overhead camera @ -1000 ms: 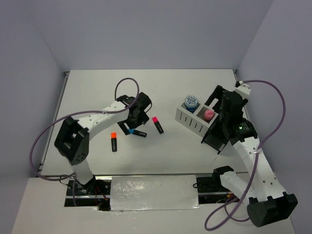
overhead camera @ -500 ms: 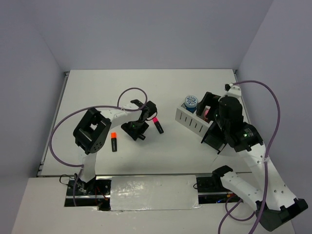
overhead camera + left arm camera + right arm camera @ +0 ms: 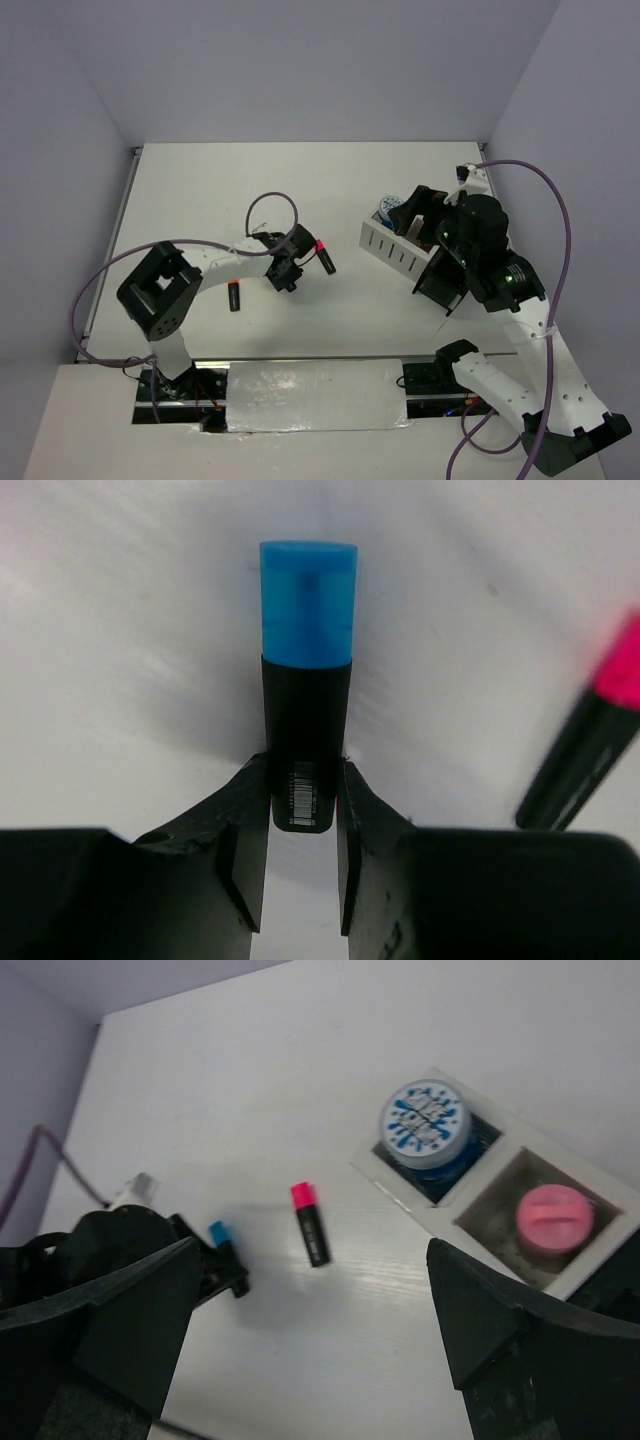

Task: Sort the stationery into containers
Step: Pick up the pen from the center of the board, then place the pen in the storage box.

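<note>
Left wrist view: mid-pickup, left pincer (image 3: 301, 785) clamped on blue-capped highlighter (image 3: 306, 680) (right pincer (image 3: 314, 1305) spread apart near white box (image 3: 398, 1182)); next, likely lift and carry toward 3 o'clock.

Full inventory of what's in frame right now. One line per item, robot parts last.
blue-capped highlighter: 1, black body, held in the left tool
pink-capped highlighter: 1, black body, lying on the table just right of the left tool
orange-capped highlighter: 1, black body, lying on the table left of the left tool
blue tin: 1 seen, white patterned lid, in one compartment of the white box
pink tube: 1, cap up, in the other compartment
white box: 1, slotted side, right half of the table
black box: 1, beside the white box, partly under the right arm
table: 1, white
cables: 2, purple, one per arm
left tool: shut on the blue-capped highlighter
right tool: open, above the white box
</note>
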Tool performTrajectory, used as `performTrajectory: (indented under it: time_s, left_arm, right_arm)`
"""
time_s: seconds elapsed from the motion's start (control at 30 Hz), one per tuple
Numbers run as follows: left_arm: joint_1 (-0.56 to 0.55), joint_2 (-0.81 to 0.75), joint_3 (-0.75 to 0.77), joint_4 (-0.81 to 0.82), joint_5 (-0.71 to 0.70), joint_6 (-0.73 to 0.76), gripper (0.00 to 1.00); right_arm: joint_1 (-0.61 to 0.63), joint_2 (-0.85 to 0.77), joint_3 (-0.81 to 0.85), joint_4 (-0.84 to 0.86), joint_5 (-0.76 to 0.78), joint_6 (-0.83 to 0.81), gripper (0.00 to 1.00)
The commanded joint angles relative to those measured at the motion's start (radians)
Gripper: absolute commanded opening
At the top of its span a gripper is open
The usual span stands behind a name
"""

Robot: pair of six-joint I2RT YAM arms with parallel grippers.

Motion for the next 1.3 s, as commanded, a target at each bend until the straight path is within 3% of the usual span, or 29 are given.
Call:
performTrajectory:
  time_s: [0.0, 0.07, 0.1, 0.17, 0.37, 0.5, 0.9, 1.07, 1.17, 1.27]
  left_arm:
    - [-0.050, -0.102, -0.074, 0.254, -0.021, 0.384, 0.00]
    - [-0.084, -0.194, -0.170, 0.424, 0.037, 0.544, 0.00]
    - [-0.090, -0.240, -0.203, 0.504, 0.087, 0.661, 0.00]
    - [-0.100, -0.381, -0.260, 0.666, 0.222, 0.753, 0.00]
    - [-0.129, -0.478, -0.242, 0.714, 0.376, 0.901, 0.00]
    - [-0.144, -0.500, -0.196, 0.700, 0.402, 0.940, 0.00]
    - [-0.147, -0.533, -0.171, 0.714, 0.450, 0.959, 0.00]
    - [-0.147, -0.563, -0.188, 0.718, 0.456, 0.961, 0.00]
    - [-0.149, -0.573, -0.194, 0.735, 0.476, 0.961, 0.00]
    - [-0.147, -0.573, -0.199, 0.753, 0.522, 0.972, 0.03]
  right_arm:
    - [-0.070, 0.005, 0.048, 0.102, -0.241, 0.051, 1.00]
    - [-0.087, 0.028, 0.040, 0.158, -0.390, 0.083, 1.00]
    - [-0.086, 0.039, 0.040, 0.177, -0.420, 0.110, 1.00]
    - [-0.017, 0.076, 0.033, 0.224, -0.440, 0.124, 1.00]
    - [0.153, 0.177, 0.034, 0.248, -0.369, 0.146, 1.00]
    - [0.256, 0.208, 0.011, 0.232, -0.171, 0.166, 0.95]
    - [0.368, 0.249, -0.069, 0.186, 0.072, 0.247, 0.85]
    - [0.371, 0.263, -0.111, 0.220, 0.036, 0.269, 0.74]
    - [0.375, 0.264, -0.165, 0.321, -0.053, 0.263, 0.59]
    - [0.372, 0.266, -0.196, 0.454, -0.146, 0.221, 0.37]
